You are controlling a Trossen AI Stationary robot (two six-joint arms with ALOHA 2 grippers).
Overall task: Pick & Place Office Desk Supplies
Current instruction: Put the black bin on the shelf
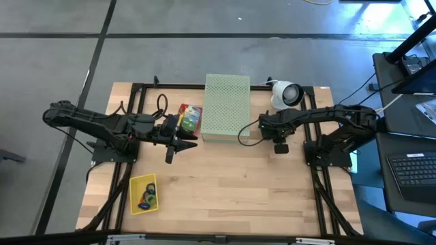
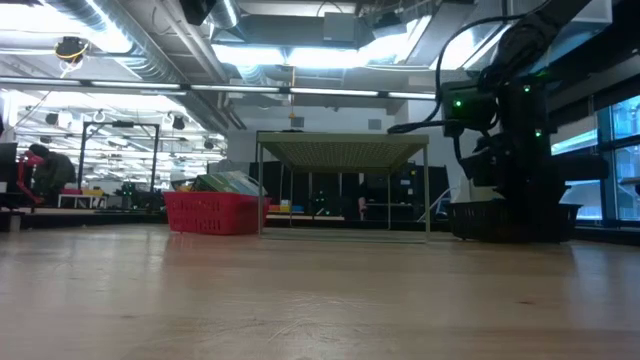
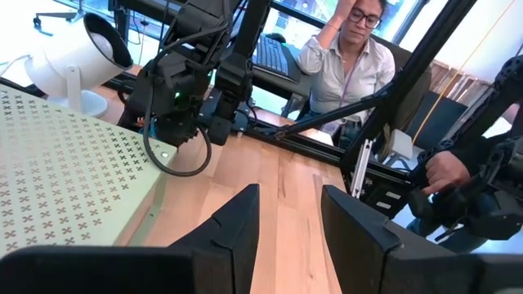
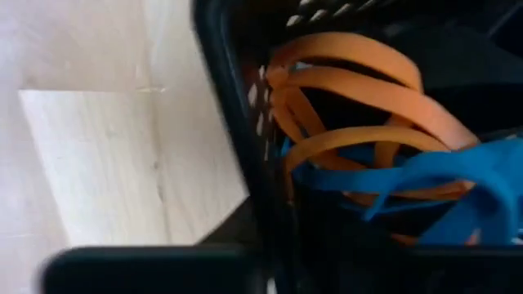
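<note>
Several orange rubber bands (image 4: pixel 359 98) and blue rubber bands (image 4: pixel 441 184) fill the black mesh bin (image 4: pixel 237 139) under the right gripper (image 1: pixel 280 145); whether its fingers pinch any, I cannot tell. Picking seems underway; next, lift clear. Left gripper (image 3: pixel 286 224) hovers, fingers spread.

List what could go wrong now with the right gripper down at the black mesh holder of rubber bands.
1. The orange and blue rubber bands lie tangled, so the right gripper may lift several together.
2. A band could snag on the black mesh holder and drag or tip it.
The left gripper waits open near the card box.
</note>
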